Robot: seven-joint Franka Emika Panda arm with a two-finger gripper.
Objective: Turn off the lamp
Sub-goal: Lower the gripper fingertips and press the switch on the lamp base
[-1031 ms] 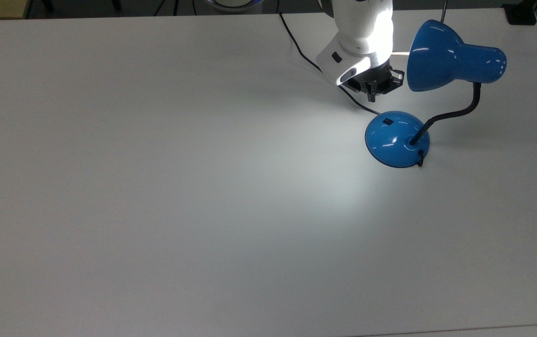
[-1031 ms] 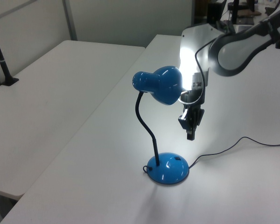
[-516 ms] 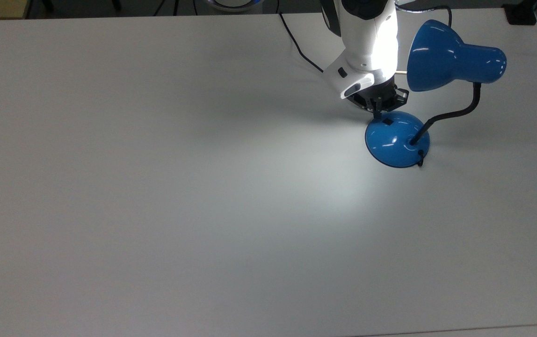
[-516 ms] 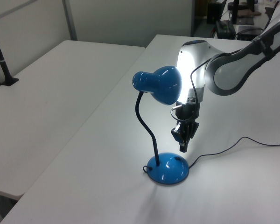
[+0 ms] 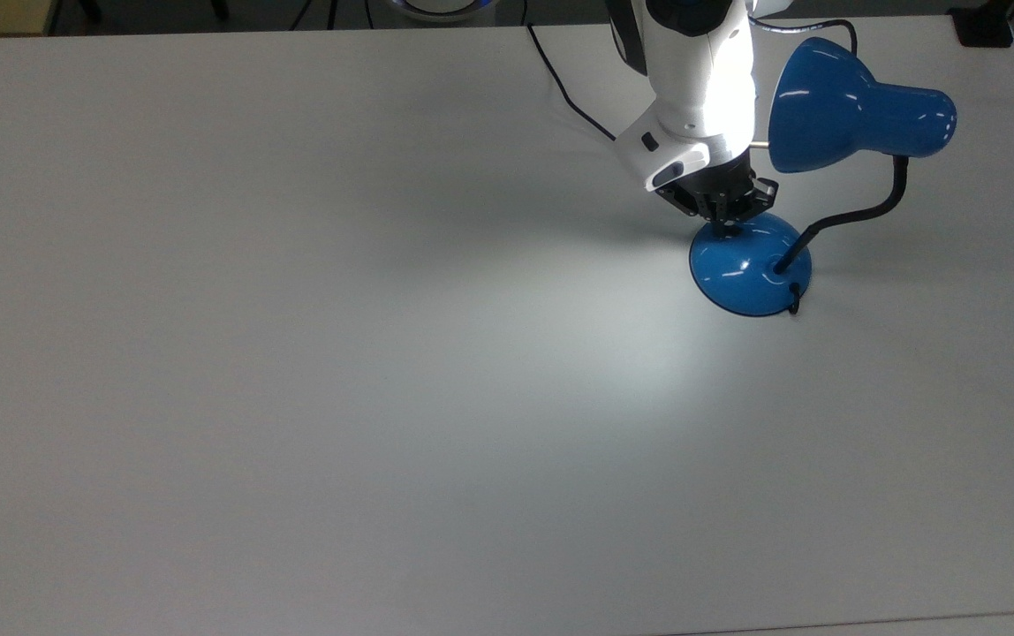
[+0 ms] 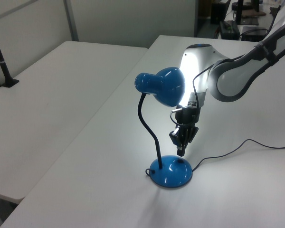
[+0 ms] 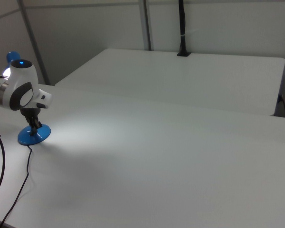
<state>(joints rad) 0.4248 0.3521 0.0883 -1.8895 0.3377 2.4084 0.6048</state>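
Observation:
The blue lamp stands lit on the white table (image 5: 295, 397), throwing a bright patch on it. Its shade (image 5: 825, 106) faces the top view's left, and a black neck (image 5: 860, 212) curves down to the domed base (image 5: 750, 269). My gripper (image 5: 723, 228) is shut, its tips pointing down onto the base's far-left part, where they cover the switch. In the left view the shut gripper (image 6: 181, 153) hangs just above the base (image 6: 171, 172), under the shade (image 6: 164, 85). From the right view I see the gripper (image 7: 35, 128) over the base (image 7: 32, 136).
The lamp's black cord (image 5: 564, 88) runs from the base across the table to its far edge, passing under my arm. A second white table (image 6: 52, 85) stands alongside, with a black post (image 6: 0, 57) clamped at its edge.
My gripper has come down and moved toward the lamp base, from beside the shade to right over the switch. The lamp has stayed lit and in place.

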